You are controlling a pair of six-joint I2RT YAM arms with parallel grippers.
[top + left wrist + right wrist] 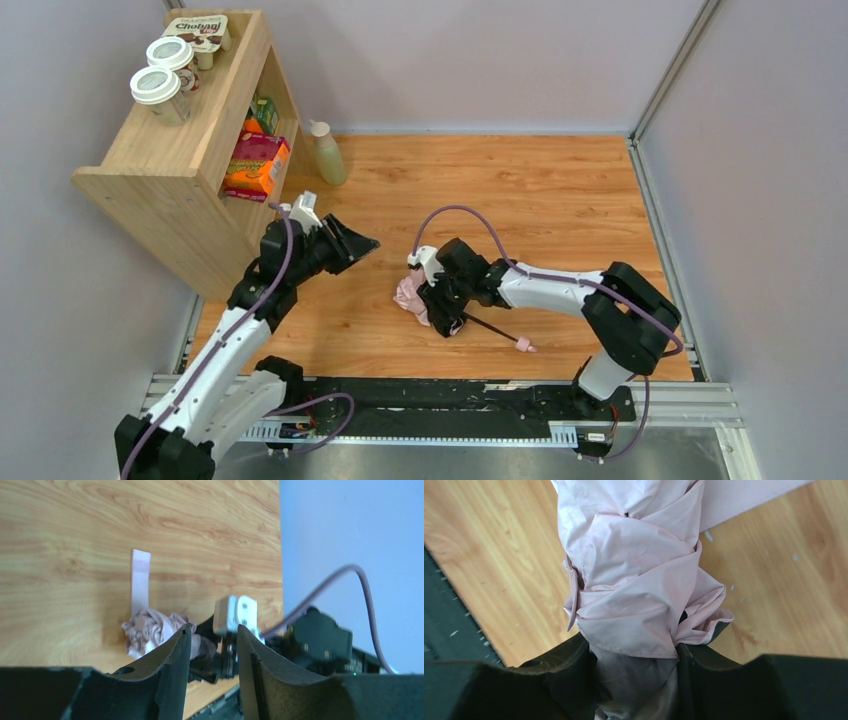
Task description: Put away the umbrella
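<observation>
- My right tool [636, 652] is closed partway on the umbrella [634, 575] and pinches only the loose, bunched pink canopy, near the middle of the desk [560, 200].
- That fabric could slide through the grip or unroll if I lift fast — nothing binds the folds.
- The black shaft [492, 328] sticks out toward the near right, its handle [524, 346] low over the desk. A careless swing could drag it and lever the bundle loose.
- My left tool [212, 640] hangs empty, jaws apart, to the left of the umbrella — moving in blindly could knock the right tool or snag the strap [140, 577].
</observation>
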